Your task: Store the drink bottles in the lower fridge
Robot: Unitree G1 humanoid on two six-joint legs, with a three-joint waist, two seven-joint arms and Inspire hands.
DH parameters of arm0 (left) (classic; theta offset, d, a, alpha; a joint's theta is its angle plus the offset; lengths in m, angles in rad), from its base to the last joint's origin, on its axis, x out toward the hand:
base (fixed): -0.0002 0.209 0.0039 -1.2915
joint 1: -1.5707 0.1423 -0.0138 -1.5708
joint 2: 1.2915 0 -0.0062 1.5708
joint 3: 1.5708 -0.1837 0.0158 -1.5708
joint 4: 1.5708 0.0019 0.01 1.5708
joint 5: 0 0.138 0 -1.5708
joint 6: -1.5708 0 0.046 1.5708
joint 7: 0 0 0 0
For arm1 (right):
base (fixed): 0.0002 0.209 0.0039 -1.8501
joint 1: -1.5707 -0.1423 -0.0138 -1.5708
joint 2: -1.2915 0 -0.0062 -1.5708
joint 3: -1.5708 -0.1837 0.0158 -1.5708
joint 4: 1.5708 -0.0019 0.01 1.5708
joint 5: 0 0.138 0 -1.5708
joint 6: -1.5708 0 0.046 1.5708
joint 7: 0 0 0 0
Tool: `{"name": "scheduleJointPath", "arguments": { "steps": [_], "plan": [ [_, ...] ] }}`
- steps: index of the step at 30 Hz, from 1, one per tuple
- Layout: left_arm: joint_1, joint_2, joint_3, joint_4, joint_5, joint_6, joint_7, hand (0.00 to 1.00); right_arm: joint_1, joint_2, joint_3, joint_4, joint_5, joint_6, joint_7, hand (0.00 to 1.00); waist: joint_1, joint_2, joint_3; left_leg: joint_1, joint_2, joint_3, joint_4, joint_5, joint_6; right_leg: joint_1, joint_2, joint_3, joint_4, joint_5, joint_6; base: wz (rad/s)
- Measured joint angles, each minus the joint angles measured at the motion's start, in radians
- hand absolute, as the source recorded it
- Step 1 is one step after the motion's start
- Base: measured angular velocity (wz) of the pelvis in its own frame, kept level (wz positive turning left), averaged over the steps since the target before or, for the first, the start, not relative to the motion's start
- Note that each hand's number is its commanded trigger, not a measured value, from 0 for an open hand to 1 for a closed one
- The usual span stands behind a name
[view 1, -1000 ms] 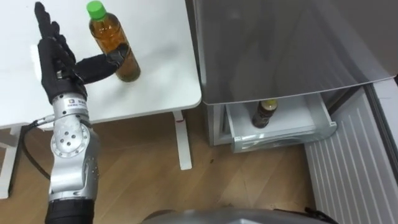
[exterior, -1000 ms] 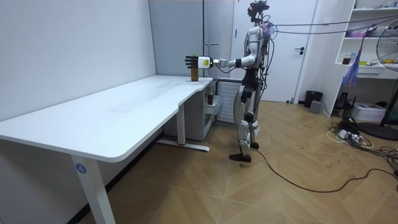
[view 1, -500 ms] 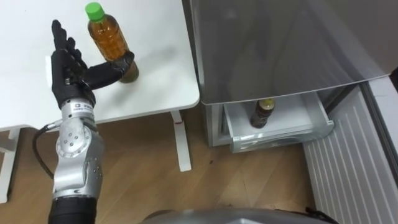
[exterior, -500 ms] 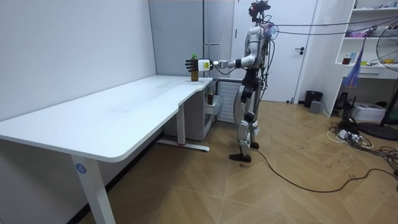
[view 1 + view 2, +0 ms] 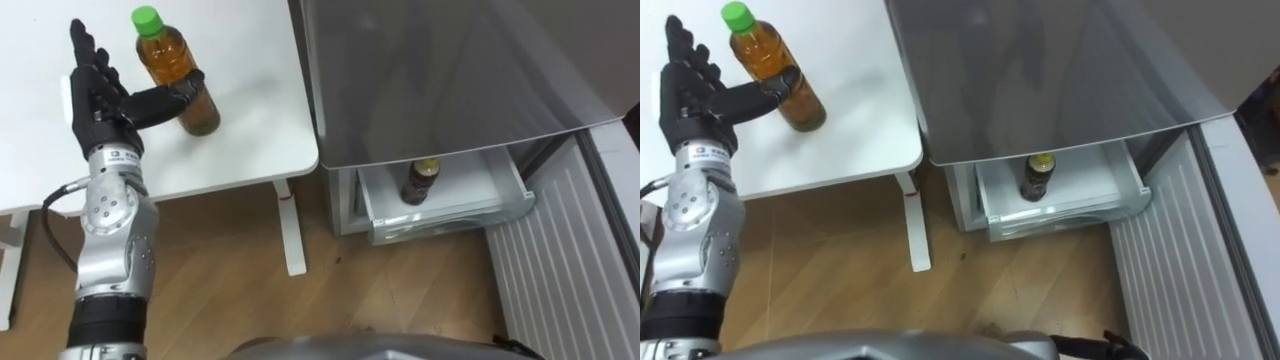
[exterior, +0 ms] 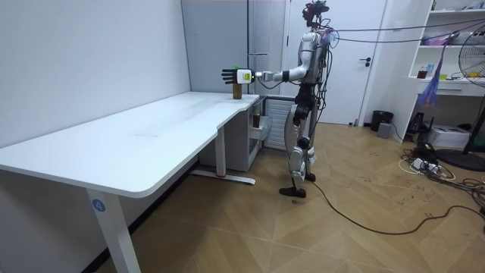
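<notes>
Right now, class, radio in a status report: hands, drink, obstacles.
Left hand open, thumb against the tea bottle, upright on the table. Fridge drawer open, one dark bottle inside. Nothing seen in the way.

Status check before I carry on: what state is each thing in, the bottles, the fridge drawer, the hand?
Green-capped tea bottle: capped, standing on the white table, thumb against its side.
Left hand: open, fingers straight, not closed round the bottle.
Lower fridge drawer: pulled open.
Dark bottle: capped, standing in the drawer.
</notes>
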Motion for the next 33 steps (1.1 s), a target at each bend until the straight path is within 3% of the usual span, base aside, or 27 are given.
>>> {"name": "scheduleJointPath", "arguments": {
  "steps": [20, 33],
  "plan": [
    [-0.022, 0.001, 0.001, 0.028, 0.000, 0.006, -0.011, 0.00, -0.002, -0.002, -0.003, -0.001, -0.142, 0.015, -0.021, 0.00, -0.013, -0.003, 0.0009, 0.003, 0.002, 0.007, -0.004, 0.000, 0.000, -0.009, 0.003, 0.022, 0.004, 0.001, -0.001, -0.02],
    [-0.043, 0.009, 0.011, 0.050, 0.000, 0.016, -0.026, 0.00, -0.004, -0.002, -0.011, -0.003, -0.167, 0.033, -0.037, 0.00, -0.016, -0.009, -0.0042, 0.001, 0.002, 0.009, -0.002, 0.000, 0.000, -0.013, 0.003, 0.027, 0.003, 0.001, -0.001, 0.00]
  ]
}}
